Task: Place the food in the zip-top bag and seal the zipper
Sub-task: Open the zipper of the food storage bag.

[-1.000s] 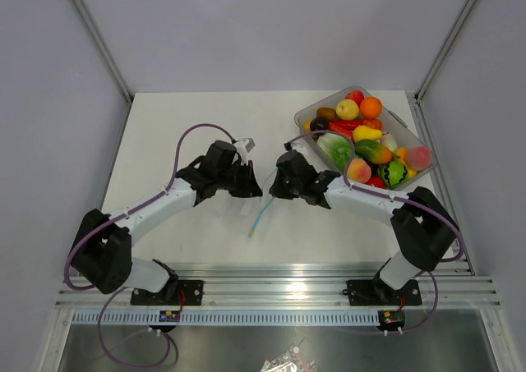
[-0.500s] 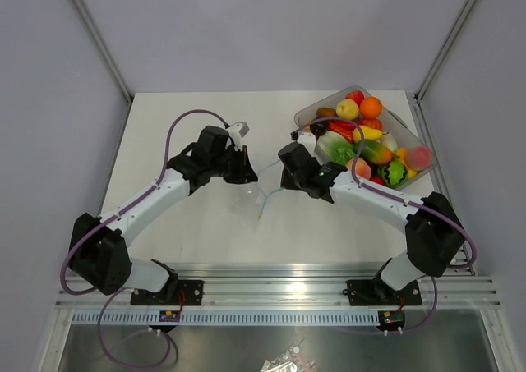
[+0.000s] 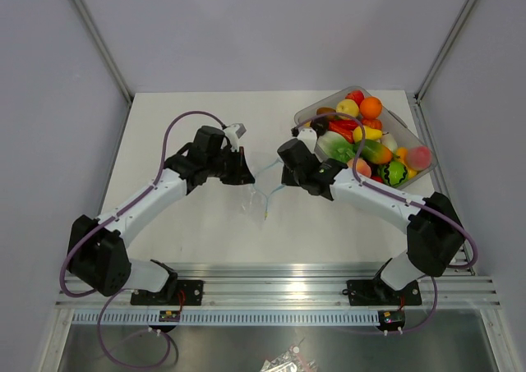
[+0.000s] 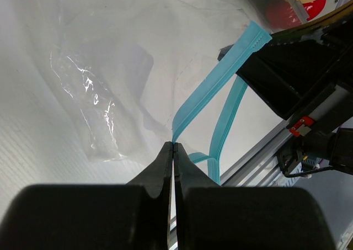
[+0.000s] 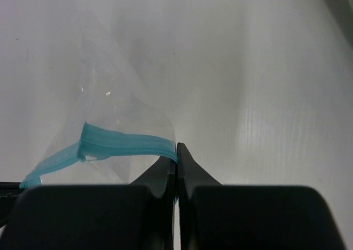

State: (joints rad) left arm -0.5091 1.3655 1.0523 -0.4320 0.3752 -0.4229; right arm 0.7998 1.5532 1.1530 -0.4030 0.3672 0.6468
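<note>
The clear zip-top bag (image 3: 258, 199) hangs between my two grippers above the table. My left gripper (image 3: 246, 175) is shut on one side of its light blue zipper (image 4: 212, 84), with the pinch seen in the left wrist view (image 4: 174, 144). My right gripper (image 3: 286, 181) is shut on the other side of the strip (image 5: 127, 141), with its pinch in the right wrist view (image 5: 177, 145). The bag's mouth is pulled apart and the bag (image 4: 94, 95) looks empty. The food, including a peach (image 3: 358, 168) and an orange (image 3: 371, 107), lies in the tray to the right.
A rigid clear tray (image 3: 411, 126) full of toy fruits and vegetables stands at the back right, just behind my right arm. Grey walls enclose the table on three sides. A metal rail (image 3: 279, 277) runs along the near edge.
Both grippers have moved away from the near edge and slightly apart, still holding the zipper. The bag has lifted and its mouth has spread between them.
</note>
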